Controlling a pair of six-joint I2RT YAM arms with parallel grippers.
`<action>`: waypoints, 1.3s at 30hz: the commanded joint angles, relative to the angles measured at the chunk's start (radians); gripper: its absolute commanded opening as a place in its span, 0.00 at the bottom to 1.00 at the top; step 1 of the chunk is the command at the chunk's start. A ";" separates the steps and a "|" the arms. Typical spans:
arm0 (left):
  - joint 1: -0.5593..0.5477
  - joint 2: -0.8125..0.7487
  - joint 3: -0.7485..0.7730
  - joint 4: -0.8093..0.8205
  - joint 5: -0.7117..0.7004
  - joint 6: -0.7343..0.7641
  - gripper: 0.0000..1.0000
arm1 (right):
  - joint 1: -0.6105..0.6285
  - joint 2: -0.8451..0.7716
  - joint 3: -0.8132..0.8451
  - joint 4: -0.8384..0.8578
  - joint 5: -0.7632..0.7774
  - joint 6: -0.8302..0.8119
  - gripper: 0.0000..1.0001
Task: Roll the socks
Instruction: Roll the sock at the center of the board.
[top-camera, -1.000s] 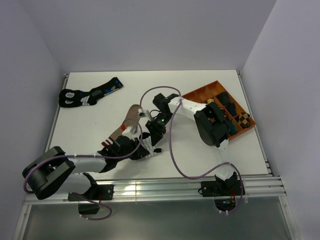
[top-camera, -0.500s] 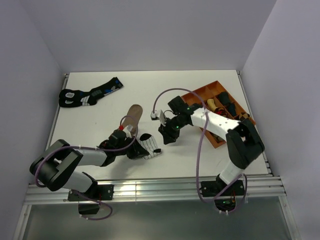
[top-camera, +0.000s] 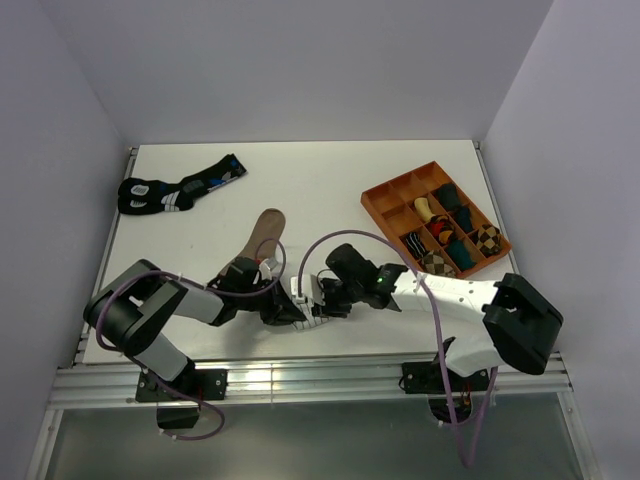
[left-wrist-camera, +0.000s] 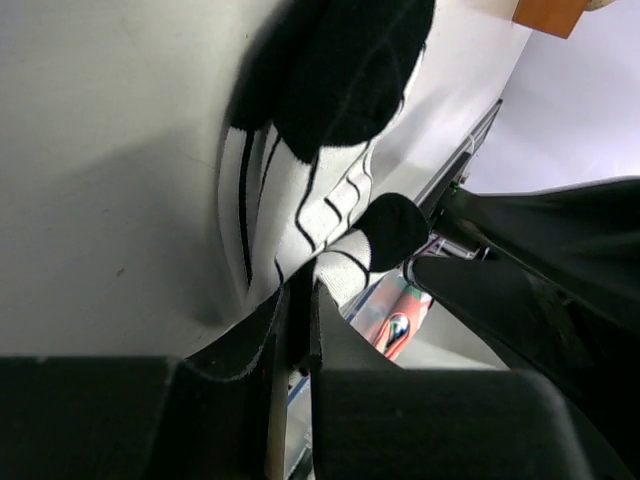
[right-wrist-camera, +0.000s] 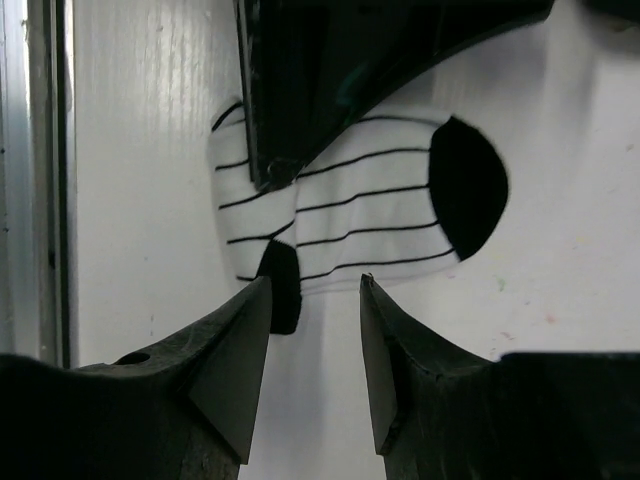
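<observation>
Striped sock (right-wrist-camera: 372, 205): white with thin black lines and black patches; it lies bunched on the bench (top-camera: 330, 180), close to the near edge and slightly left of centre, between the two end effectors.
Tan sock (top-camera: 263, 233): lies stretched out flat just beyond the striped one, running from far to near; its near end goes under the left arm's wrist, so I cannot tell whether the two socks touch.
Left end effector (left-wrist-camera: 298, 300): comes in from the left and is nearly closed. Its fingers pinch an edge of the striped sock, and the cloth runs straight into the narrow gap between them.
Right end effector (right-wrist-camera: 315, 290): comes in low from the right with its fingers about half apart. A small black patch at the sock's edge sits just at the tip of one finger; nothing is gripped.
Spacing: the two end effectors are just beside each other over the striped sock, and the left one's dark body lies across part of it in the right wrist view.
Black socks (top-camera: 178, 189): lie together at the far left of the bench, well apart from the arms.
Tray (top-camera: 370, 201): orange, with compartments, at the far right; it holds rolled bundles (top-camera: 486, 238) in several compartments.
</observation>
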 joint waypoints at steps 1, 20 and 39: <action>-0.004 0.027 0.015 -0.127 -0.002 0.023 0.00 | 0.031 -0.056 -0.016 0.134 0.027 -0.036 0.48; 0.023 -0.005 0.050 -0.218 0.010 0.070 0.00 | 0.170 0.017 -0.062 0.169 0.087 -0.061 0.44; 0.059 -0.089 0.020 -0.200 -0.022 0.063 0.20 | 0.167 0.153 -0.004 0.164 0.085 -0.032 0.13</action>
